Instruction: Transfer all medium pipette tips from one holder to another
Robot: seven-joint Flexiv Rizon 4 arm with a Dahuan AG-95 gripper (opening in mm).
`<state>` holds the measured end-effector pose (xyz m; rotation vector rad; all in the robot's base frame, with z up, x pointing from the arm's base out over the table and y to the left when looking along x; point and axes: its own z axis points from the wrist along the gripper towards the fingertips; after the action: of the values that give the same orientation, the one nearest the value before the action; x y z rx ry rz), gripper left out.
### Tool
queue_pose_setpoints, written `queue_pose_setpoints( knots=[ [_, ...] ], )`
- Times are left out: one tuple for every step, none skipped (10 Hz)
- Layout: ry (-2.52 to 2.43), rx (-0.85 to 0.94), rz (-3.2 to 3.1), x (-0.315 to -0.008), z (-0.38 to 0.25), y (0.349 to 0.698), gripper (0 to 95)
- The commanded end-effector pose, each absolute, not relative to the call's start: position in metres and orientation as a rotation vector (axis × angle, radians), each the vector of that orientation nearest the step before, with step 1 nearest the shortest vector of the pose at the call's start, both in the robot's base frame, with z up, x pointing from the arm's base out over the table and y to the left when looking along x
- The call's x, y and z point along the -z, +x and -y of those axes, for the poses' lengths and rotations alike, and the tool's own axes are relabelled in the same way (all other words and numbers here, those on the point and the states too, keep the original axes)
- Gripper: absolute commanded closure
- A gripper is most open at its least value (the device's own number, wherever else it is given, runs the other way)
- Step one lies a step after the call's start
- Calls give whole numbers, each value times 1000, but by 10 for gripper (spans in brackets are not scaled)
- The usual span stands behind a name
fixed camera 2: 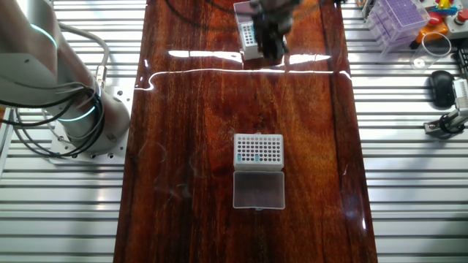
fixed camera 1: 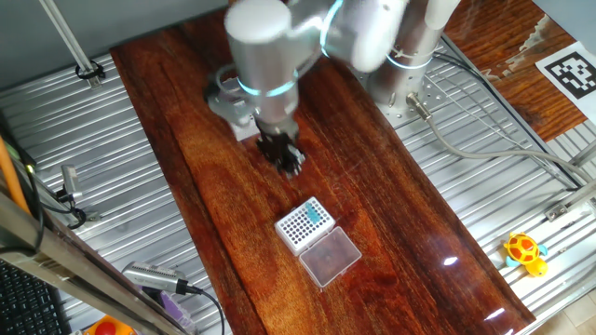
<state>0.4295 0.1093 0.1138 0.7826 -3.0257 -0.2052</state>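
A white holder [fixed camera 1: 304, 225] [fixed camera 2: 257, 149] stands mid-table with its clear lid [fixed camera 1: 329, 258] [fixed camera 2: 258, 190] folded open toward the near end. A few teal medium pipette tips [fixed camera 1: 316, 216] [fixed camera 2: 249, 155] fill some of its holes, and the other holes are dark. A second white holder [fixed camera 2: 248, 35] sits at the far end of the table, partly covered by the arm. My gripper [fixed camera 1: 285, 154] [fixed camera 2: 273, 42] hangs beside that second holder, well away from the first. Its dark fingers are blurred, and I cannot see whether they hold a tip.
The robot base [fixed camera 2: 73, 109] and its cables stand on the metal rails beside the wooden board [fixed camera 2: 190, 109]. A yellow toy [fixed camera 1: 524, 251], a purple tip box [fixed camera 2: 398, 18], a mouse [fixed camera 2: 441, 84] and hand tools [fixed camera 1: 158, 279] lie off the board.
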Motion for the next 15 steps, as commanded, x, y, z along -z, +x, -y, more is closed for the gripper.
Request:
queue_pose_setpoints(
  knots=[
    [911, 187, 2976, -120, -44, 414, 760],
    [891, 185, 2980, -120, -44, 414, 760],
    [821, 184, 3004, -120, -44, 414, 760],
    [725, 179, 3029, -120, -44, 414, 760],
    [635, 175, 3051, -120, -44, 414, 760],
    [598, 173, 3062, -120, -44, 414, 760],
    [582, 160, 3068, -120, -44, 414, 760],
    [622, 157, 3061, -119, -30, 415, 760],
    [687, 160, 3048, -117, -5, 417, 760],
    [742, 161, 3037, -115, 17, 417, 760],
    [829, 160, 3017, -111, 51, 418, 760],
    [904, 159, 2998, -108, 79, 418, 760],
    [948, 154, 2984, -107, 97, 418, 760],
    [975, 142, 2975, -106, 109, 418, 760],
    [997, 132, 2966, -106, 117, 418, 760]
  ],
)
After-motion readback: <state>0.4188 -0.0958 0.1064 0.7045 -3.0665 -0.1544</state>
